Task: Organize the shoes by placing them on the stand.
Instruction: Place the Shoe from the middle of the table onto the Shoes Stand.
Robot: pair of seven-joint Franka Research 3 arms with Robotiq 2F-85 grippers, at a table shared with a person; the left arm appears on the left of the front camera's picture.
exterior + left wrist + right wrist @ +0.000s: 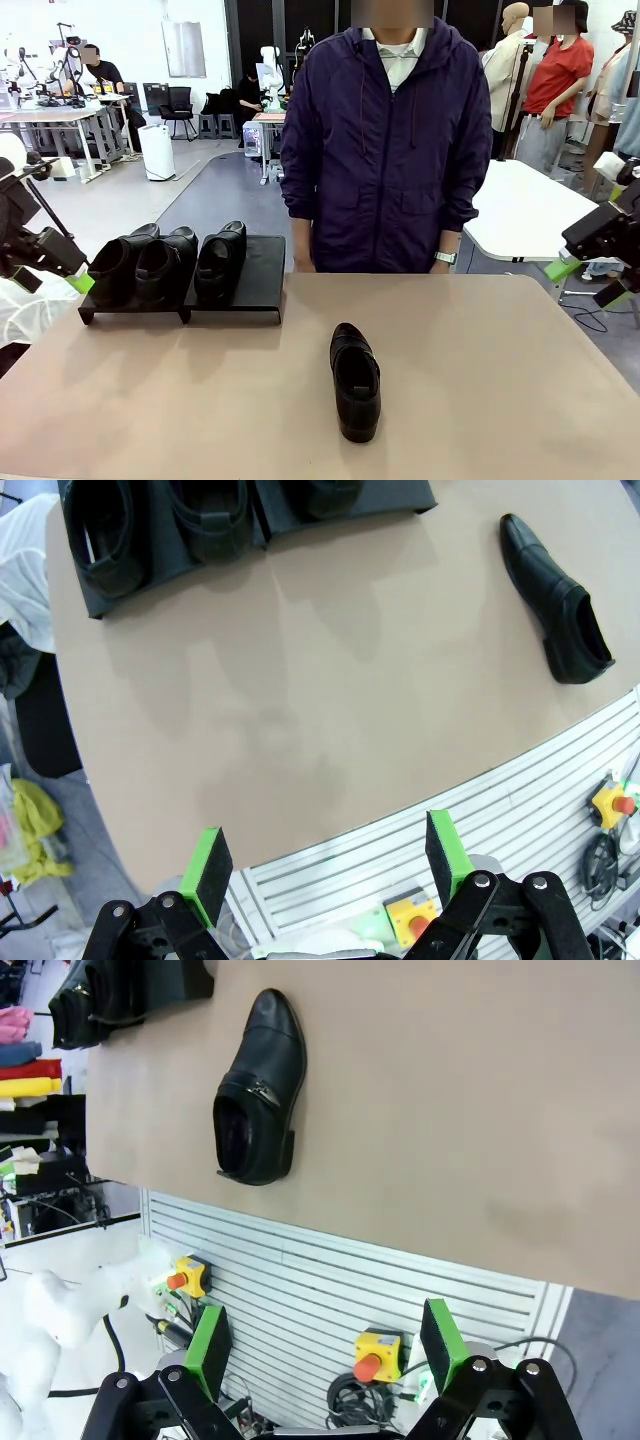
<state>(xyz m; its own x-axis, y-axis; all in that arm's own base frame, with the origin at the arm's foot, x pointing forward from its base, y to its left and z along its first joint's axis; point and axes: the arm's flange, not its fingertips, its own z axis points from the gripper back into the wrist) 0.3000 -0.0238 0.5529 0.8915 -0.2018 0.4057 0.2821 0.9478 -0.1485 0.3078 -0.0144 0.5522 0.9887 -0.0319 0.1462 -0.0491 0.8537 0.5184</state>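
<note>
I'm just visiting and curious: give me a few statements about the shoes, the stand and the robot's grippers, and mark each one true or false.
1. Three shoes sit on the stand. True.
2. A fourth shoe lies alone on the table. True.
3. The left gripper is holding a shoe. False: its jaws stand open and empty.
4. The stand's right end is full. False: the free slot is there.
5. The right gripper is open. True.
6. The person is holding the lone shoe. False: nobody touches it.
</note>
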